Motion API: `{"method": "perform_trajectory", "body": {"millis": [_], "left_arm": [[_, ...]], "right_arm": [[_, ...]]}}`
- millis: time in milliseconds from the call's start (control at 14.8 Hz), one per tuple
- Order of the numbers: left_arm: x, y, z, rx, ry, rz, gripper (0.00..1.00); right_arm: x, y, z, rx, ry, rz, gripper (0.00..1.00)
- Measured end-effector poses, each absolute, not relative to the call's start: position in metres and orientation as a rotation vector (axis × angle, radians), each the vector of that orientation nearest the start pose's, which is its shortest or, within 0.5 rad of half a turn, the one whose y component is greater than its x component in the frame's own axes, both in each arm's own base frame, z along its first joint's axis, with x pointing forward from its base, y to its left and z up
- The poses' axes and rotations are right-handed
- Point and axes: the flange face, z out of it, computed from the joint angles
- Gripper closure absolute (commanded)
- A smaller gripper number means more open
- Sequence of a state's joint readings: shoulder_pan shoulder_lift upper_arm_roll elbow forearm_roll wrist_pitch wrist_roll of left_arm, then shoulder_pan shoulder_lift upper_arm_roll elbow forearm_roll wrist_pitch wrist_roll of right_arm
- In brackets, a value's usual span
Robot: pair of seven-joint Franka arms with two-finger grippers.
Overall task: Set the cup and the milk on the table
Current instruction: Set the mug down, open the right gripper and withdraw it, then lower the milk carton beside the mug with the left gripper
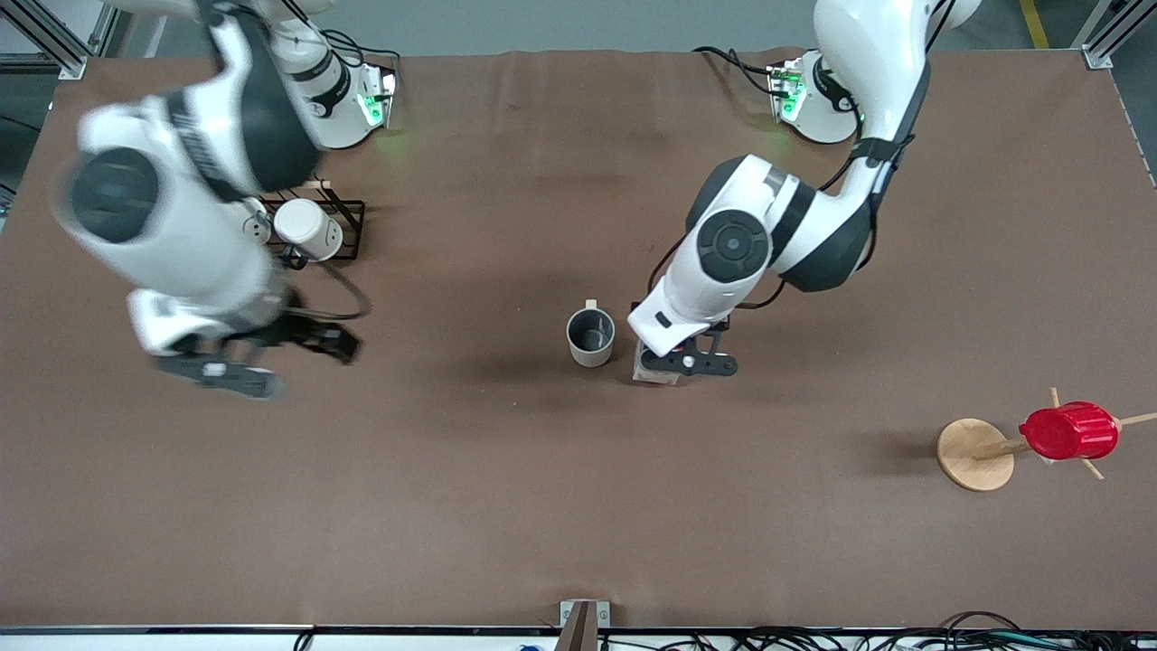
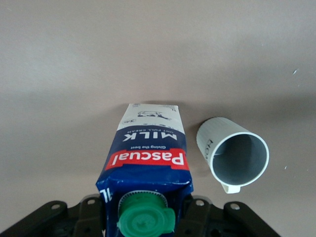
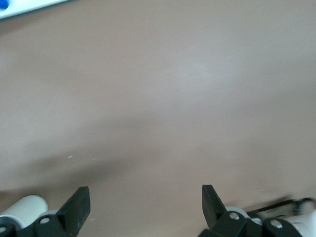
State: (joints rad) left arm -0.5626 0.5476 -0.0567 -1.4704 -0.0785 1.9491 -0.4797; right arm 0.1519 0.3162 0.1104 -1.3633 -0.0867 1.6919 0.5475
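The left arm reaches down from its base at the worktop's (image 1: pixel 578 506) robot-side edge to the middle of the brown sheet, its left gripper (image 1: pixel 680 363) lowered over the milk (image 1: pixel 653 372) with fingers (image 2: pixel 200 210) closed on the carton's dark blue top. The carton is held just above the sheet, only its pale lower corner showing under the wrist in the front view. Just beside it, toward the right arm's end, the cup (image 1: pixel 591 337) stands upright and apart from the carton, handle turned toward the robots' edge.

The right arm is bent low near its own end of the worktop, the right gripper (image 1: pixel 237 369) in the air over bare sheet, fingers (image 3: pixel 76 207) spread wide and holding nothing. A black wire rack (image 1: pixel 336 217) with a white mug (image 1: pixel 308 230) sits between that arm and its base.

Broad bare sheet runs along the camera-side edge. A wooden stand (image 1: pixel 976 454) carrying a red ribbed cup (image 1: pixel 1069 431) sits toward the left arm's end.

The left wrist view alone shows the carton's green cap (image 2: pixel 146 217) and red label band.
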Motion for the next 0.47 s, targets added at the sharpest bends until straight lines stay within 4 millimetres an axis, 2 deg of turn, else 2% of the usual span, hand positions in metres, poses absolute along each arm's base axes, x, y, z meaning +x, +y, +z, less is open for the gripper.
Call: {"method": "perform_trajectory", "body": {"millis": [135, 270, 337, 472], "left_arm": [[0.567, -0.410, 0.342, -3.173, 0.155, 0.203, 0.71], [0.567, -0.411, 0.336, -3.168, 0.154, 0.214, 0.71], [0.568, -0.410, 0.336, -3.168, 0.152, 0.213, 0.71], [0.570, -0.409, 0.338, -3.167, 0.143, 0.213, 0.71]], "right_arm": [[0.634, 0.086, 0.572, -3.162, 0.423, -0.058, 0.00], [0.622, 0.035, 0.598, -3.172, 0.393, -0.057, 0.00], [0.615, 0.015, 0.610, -3.179, 0.378, -0.055, 0.00], [0.599, -0.012, 0.631, -3.196, 0.314, -0.057, 0.00]]}}
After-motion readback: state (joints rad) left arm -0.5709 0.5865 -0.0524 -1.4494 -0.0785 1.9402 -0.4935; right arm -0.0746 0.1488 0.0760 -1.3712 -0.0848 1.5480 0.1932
